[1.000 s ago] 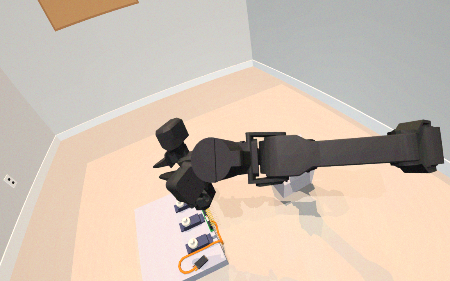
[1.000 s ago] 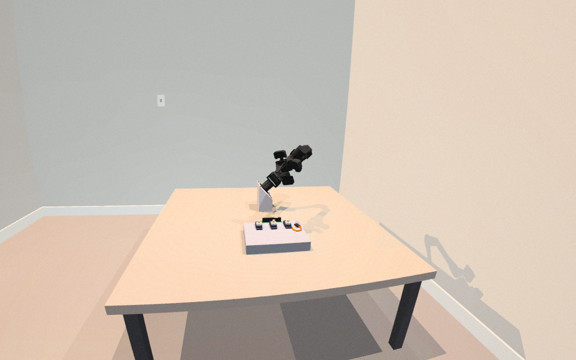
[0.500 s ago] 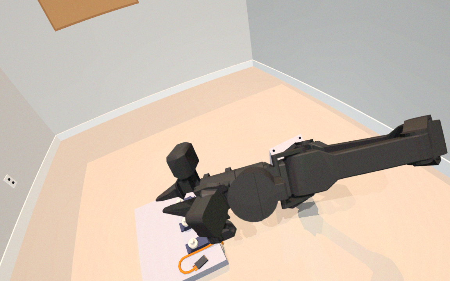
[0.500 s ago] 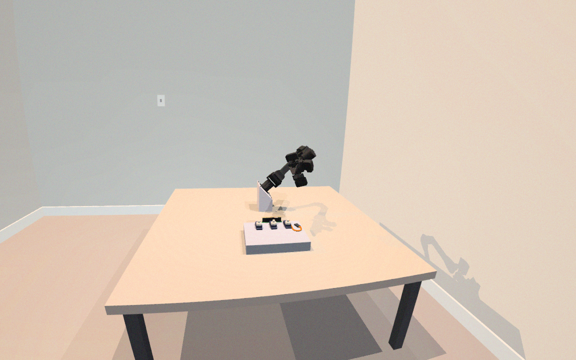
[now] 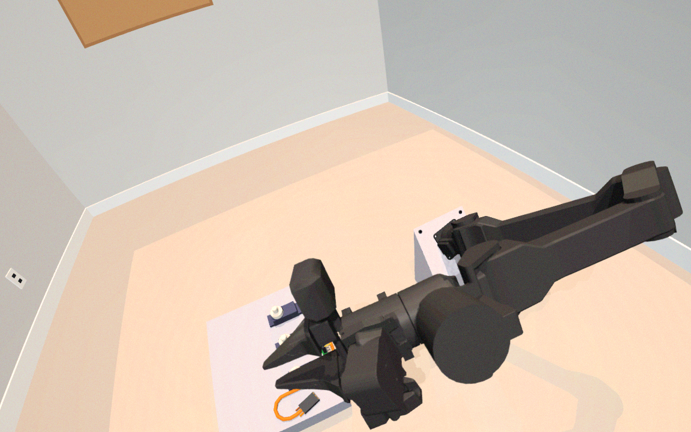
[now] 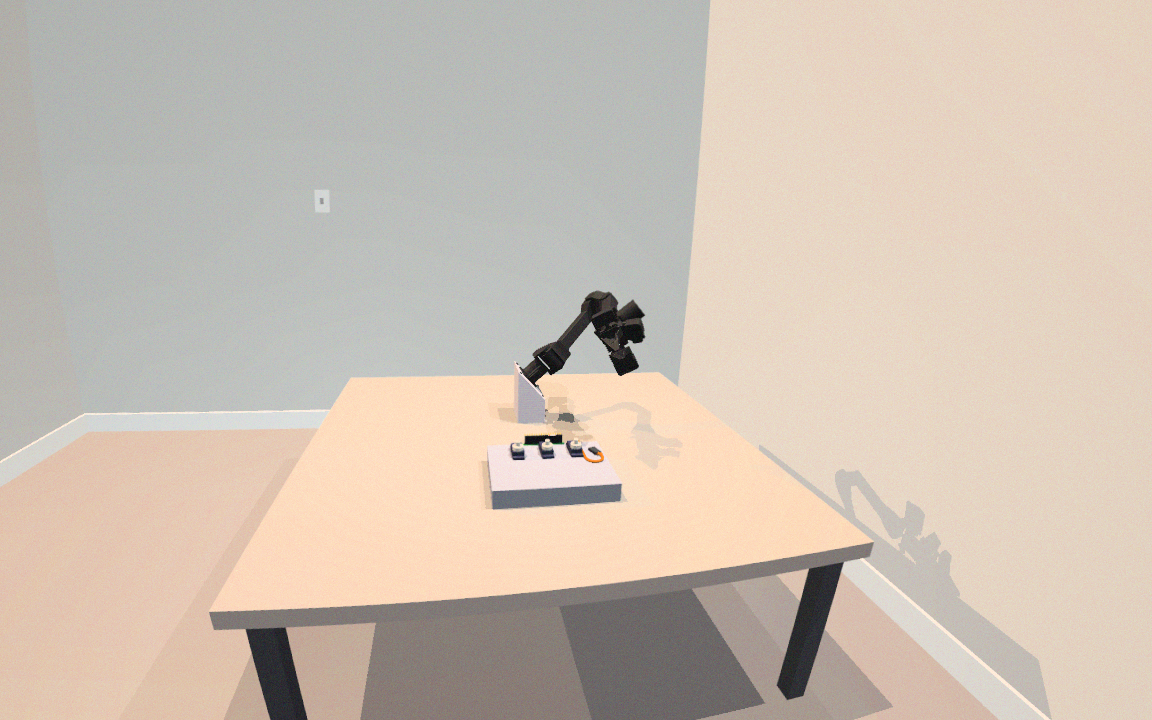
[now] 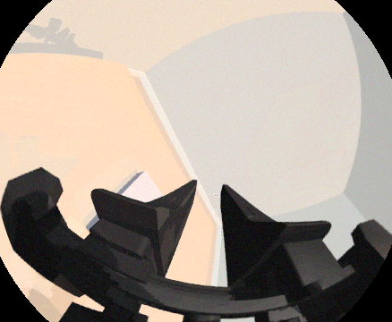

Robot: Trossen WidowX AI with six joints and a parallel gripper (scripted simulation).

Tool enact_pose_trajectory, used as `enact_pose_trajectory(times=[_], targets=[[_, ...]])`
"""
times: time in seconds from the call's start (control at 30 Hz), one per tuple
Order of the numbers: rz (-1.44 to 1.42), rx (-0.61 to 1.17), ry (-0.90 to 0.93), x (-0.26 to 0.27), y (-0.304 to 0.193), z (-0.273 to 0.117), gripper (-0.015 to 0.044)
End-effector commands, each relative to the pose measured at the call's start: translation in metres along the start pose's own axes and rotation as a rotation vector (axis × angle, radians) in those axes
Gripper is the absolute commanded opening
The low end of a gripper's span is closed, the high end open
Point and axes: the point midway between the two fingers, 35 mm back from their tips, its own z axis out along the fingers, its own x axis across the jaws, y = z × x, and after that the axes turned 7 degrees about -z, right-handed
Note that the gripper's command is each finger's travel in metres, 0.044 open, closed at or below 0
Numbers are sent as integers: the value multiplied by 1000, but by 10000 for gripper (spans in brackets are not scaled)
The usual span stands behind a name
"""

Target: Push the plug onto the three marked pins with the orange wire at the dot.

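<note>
The pale holder [image 5: 230, 365] [image 6: 553, 488] lies on the table with small servo motors [image 5: 282, 314] along its edge. The dark flat plug [image 5: 310, 401] [image 6: 595, 454] lies on the holder at the end of an orange looped lead [image 5: 282, 409]. A bit of the green pin strip [image 5: 328, 349] shows behind the arm; the pins are mostly hidden. My gripper [image 5: 272, 375] [image 6: 627, 363] [image 7: 208, 186] hangs high above the table, off to the holder's side. Its fingers stand a small gap apart with nothing between them. A corner of the holder [image 7: 139, 191] shows in the wrist view.
The arm's pale base block [image 5: 427, 252] [image 6: 526, 398] stands behind the holder on the table [image 6: 383, 537]. In the top view the arm covers much of the holder. Walls close the room at the back and the right.
</note>
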Motion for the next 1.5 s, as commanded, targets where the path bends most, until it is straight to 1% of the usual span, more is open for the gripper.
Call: enact_pose_trajectory(times=[0.0,0.53,1.03,1.47], targets=[[42,-62,18,11,15,-9,115],[216,-283,122,45,71,-51,115],[520,-75,249,62,56,-18,115],[811,142,310,76,38,7,115]])
